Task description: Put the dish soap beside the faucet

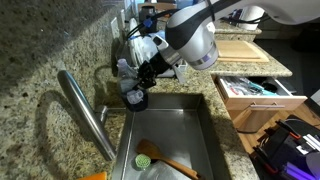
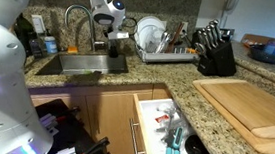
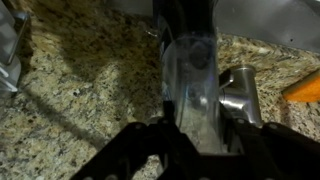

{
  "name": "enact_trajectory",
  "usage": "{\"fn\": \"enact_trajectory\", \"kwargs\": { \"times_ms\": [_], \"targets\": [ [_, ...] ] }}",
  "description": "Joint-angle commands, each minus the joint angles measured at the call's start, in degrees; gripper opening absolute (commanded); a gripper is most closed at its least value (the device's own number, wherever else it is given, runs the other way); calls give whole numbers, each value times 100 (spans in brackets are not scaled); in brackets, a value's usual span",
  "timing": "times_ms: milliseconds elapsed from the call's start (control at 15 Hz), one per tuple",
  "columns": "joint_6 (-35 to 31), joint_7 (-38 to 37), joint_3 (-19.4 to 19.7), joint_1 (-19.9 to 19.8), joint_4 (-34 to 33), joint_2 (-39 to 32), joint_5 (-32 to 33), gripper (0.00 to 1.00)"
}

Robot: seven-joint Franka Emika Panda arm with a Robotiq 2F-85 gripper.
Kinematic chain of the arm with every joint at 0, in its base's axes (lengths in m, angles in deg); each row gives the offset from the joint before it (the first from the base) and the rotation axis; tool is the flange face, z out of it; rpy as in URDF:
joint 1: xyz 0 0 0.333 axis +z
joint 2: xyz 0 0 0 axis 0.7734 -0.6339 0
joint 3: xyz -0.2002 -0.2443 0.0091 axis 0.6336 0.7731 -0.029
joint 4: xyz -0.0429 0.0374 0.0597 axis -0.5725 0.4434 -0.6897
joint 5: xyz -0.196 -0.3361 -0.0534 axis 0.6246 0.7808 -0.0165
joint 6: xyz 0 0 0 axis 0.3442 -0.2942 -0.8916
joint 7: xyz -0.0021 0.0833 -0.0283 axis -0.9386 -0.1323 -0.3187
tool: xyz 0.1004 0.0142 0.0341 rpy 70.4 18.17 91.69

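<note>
Pinched in the end effector [image 3: 195, 148], the dish soap [image 3: 190, 85] hangs over the counter [image 3: 80, 90], the faucet [image 1: 85, 110] close beside.

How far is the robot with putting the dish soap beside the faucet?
Done: the gripper is shut on the dish soap. In hand: it holds the bottle at the sink corner, near the faucet; it is not yet set down on the counter. Left: setting it down in its spot, releasing it and backing away.
</note>
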Motion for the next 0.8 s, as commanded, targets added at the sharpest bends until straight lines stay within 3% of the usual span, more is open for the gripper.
{"fn": "enact_trajectory", "kwargs": {
  "times_ms": [0, 533, 600, 733],
  "targets": [
    [-327, 400, -136, 71, -577, -185, 28, 17],
    [-564, 1033, -617, -7, -1220, -489, -214, 17],
    [-393, 652, -361, 128, -888, -334, 14, 42],
    [-453, 704, -431, 112, -1003, -417, -14, 42]
  ]
}}
